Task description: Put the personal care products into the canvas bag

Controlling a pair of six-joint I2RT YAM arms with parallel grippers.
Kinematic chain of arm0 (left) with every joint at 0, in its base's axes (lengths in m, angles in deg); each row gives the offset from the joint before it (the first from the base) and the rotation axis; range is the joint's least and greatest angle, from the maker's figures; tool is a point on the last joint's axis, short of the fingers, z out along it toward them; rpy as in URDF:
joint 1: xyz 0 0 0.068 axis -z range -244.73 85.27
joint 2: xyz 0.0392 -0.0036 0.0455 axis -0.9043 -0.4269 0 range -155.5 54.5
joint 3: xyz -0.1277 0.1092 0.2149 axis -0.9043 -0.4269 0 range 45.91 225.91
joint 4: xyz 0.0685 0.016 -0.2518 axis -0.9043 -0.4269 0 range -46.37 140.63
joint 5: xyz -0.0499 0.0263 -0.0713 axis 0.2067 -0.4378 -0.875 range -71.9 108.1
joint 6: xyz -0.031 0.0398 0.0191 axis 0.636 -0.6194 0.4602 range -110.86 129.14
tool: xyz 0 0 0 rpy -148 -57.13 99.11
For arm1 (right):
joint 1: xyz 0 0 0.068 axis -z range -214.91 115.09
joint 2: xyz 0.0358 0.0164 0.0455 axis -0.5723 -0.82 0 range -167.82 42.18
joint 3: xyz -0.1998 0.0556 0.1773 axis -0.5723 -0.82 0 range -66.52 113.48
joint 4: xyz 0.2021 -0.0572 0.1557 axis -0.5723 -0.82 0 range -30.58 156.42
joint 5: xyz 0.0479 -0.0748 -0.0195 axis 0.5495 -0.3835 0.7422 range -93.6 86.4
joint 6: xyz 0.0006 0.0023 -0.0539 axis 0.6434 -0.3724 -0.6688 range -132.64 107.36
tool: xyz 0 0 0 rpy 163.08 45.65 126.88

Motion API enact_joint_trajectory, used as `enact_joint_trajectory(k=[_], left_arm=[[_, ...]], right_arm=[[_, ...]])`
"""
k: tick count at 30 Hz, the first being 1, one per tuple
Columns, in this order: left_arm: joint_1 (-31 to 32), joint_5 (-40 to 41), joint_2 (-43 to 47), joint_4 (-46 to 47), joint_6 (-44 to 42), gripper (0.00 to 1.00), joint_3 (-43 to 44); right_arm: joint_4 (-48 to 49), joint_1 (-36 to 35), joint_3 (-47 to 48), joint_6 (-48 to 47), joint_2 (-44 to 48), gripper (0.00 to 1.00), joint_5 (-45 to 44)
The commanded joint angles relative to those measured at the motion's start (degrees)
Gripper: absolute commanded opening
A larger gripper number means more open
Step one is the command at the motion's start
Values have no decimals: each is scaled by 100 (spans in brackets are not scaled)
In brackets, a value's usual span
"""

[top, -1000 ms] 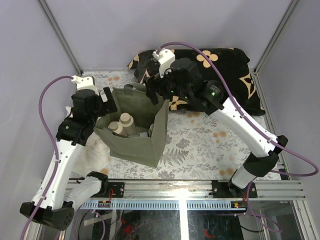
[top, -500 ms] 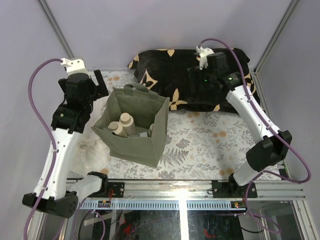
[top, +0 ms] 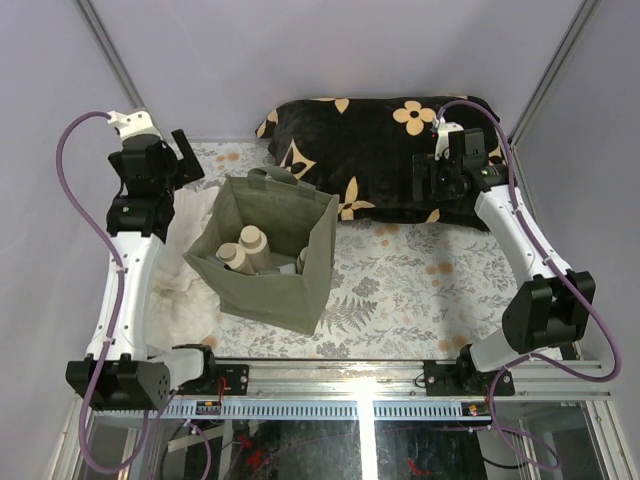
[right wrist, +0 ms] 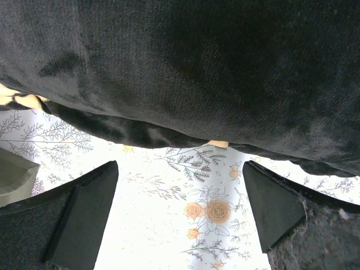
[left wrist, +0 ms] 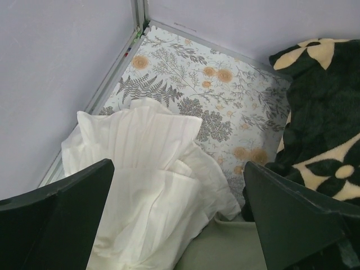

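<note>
The olive-green canvas bag [top: 300,285] stands open at the left middle of the table. Two beige bottles [top: 243,249] with round caps stand inside it, and another pale item [top: 302,260] shows against its right wall. My left gripper [top: 188,162] is open and empty, raised left of and behind the bag. In the left wrist view it [left wrist: 177,219] hovers over the white cloth, with the bag's rim [left wrist: 225,247] at the bottom. My right gripper [top: 422,185] is open and empty at the cushion's front edge. In the right wrist view it [right wrist: 180,216] frames bare tablecloth.
A black cushion with tan flower marks [top: 380,150] lies along the back; it also shows in both wrist views [left wrist: 326,112] [right wrist: 197,67]. A crumpled white cloth [top: 185,275] [left wrist: 140,180] lies left of the bag. Grey walls enclose the table. Floral tablecloth [top: 420,280] stretches right of the bag.
Both arms have pulled away from the bag. The left gripper went up and to the left. The right gripper swung right, from over the bag to the cushion's right part.
</note>
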Motion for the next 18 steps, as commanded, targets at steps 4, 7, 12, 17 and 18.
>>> enact_joint_trajectory(k=[4,7,12,17,18], left_arm=[[-30,946,-269,761,611,100,-117],[-27,1278,-195,860,798,100,-248],[-26,1414,-48,1066,640,100,-433],[-24,1350,-53,1081,618,100,-432],[-27,1309,-40,1085,623,100,-435]], right_arm=[[257,-9,86,17,299,99,-56],[218,-13,168,25,229,99,-32],[128,-6,334,18,132,99,-59],[114,-9,359,25,141,99,-81],[110,-10,349,25,143,99,-89]])
